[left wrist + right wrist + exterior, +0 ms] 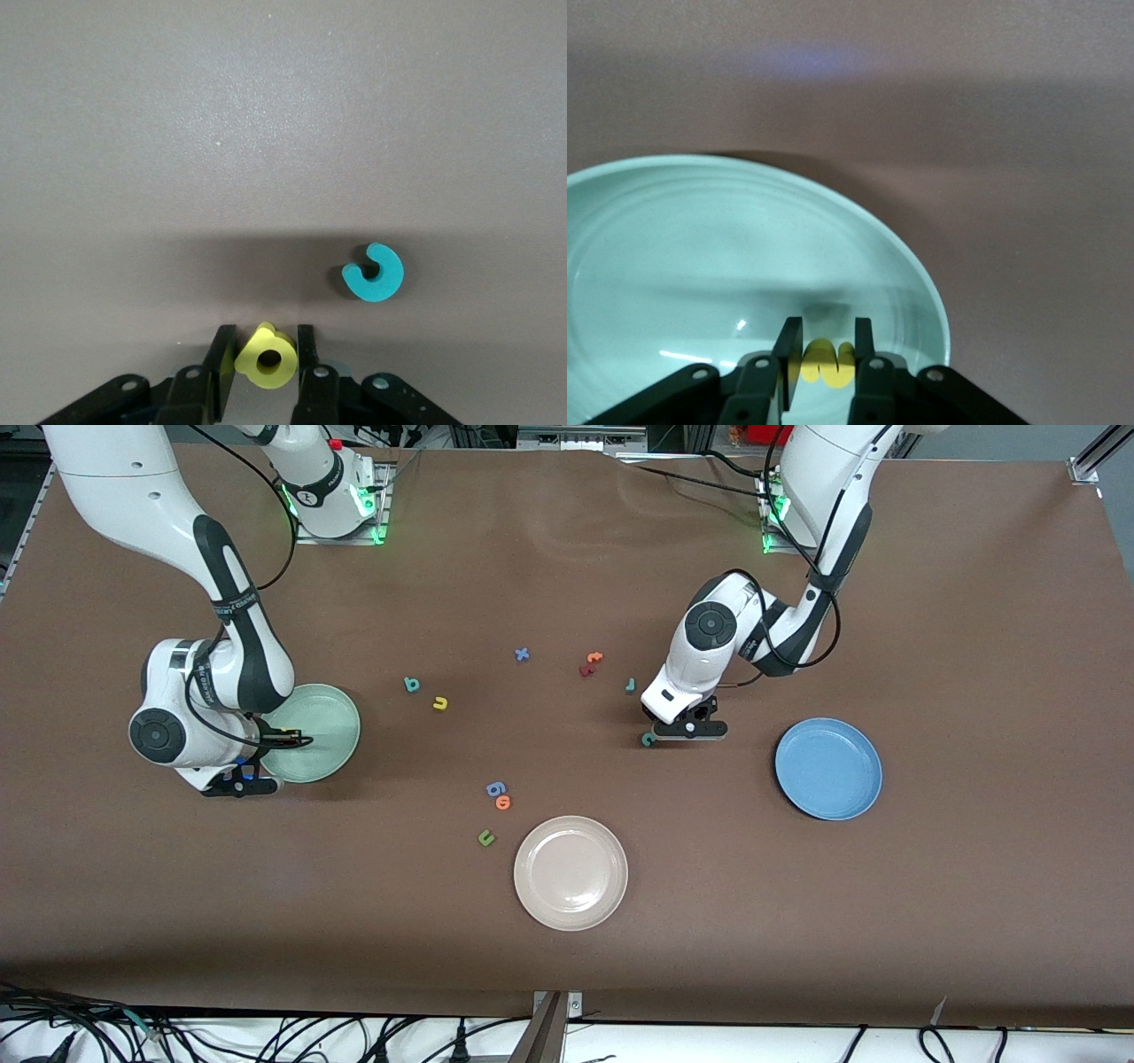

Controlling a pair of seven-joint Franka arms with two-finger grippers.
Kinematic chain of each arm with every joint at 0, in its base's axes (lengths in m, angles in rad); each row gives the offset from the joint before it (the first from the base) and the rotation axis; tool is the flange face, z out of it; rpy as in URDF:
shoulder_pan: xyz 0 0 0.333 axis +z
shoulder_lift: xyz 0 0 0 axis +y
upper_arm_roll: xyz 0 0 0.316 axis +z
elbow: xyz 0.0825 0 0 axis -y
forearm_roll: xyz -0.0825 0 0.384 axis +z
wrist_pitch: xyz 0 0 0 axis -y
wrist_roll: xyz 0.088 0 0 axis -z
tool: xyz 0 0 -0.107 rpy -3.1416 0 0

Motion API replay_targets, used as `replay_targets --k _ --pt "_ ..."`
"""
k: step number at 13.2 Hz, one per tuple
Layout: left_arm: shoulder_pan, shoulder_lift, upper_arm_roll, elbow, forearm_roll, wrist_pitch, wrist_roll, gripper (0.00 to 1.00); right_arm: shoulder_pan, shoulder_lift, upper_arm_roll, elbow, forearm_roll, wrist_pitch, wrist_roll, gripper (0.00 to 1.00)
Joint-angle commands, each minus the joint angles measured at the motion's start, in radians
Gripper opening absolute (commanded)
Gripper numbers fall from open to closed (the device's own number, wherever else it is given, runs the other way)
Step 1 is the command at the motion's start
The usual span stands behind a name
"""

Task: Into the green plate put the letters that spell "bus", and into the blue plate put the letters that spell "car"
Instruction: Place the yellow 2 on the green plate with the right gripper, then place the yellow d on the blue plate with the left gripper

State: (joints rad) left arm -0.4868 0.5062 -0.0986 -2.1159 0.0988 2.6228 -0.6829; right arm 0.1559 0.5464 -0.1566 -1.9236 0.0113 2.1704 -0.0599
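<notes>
My left gripper [264, 343] is low over the table, shut on the yellow "a" [267, 359]. The teal "c" [374, 273] lies flat close beside it; in the front view the "c" [649, 739] sits right by that gripper [689, 731]. The teal "r" [630, 685] lies a little farther from the camera. The blue plate [828, 768] stands toward the left arm's end. My right gripper [826, 335] hangs over the green plate [673, 239], shut on the yellow "s" [828, 361]. On the table between the arms lie the teal "b" [411, 685] and the yellow "u" [439, 704].
A beige plate [570, 872] sits nearest the camera, mid-table. Beside it lie a blue "g" [496, 788], an orange "o" [503, 802] and a green "u" [485, 837]. A blue "x" [522, 654], an orange "t" [594, 658] and a dark red letter [586, 670] lie farther back.
</notes>
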Motion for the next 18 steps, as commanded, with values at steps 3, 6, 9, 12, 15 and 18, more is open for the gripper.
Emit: replay_targets --k 3,6,9,12,15,18 --pt "-0.009 0.008 0.011 0.005 0.039 -0.058 -0.026 0.20 -0.003 -0.040 0.014 0.005 0.027 -0.035 -0.009 0.99" --pt "0.017 -0.034 0.011 0.045 0.039 -0.171 -0.015 0.18 -0.001 -0.106 0.072 0.006 0.045 -0.099 0.104 0.99" --pt "0.071 -0.046 0.011 0.146 0.026 -0.343 0.081 0.19 0.001 -0.216 0.135 0.003 0.045 -0.225 0.213 0.99" --pt "0.181 -0.048 0.011 0.220 0.024 -0.480 0.279 0.19 0.001 -0.226 0.205 -0.009 0.047 -0.248 0.392 0.99" --pt "0.296 -0.044 0.014 0.221 0.035 -0.481 0.483 0.18 0.001 -0.235 0.297 -0.075 0.047 -0.184 0.465 0.99" --pt "0.381 -0.038 0.017 0.223 0.039 -0.481 0.606 0.18 0.001 -0.252 0.393 -0.246 0.045 0.071 0.503 0.99"
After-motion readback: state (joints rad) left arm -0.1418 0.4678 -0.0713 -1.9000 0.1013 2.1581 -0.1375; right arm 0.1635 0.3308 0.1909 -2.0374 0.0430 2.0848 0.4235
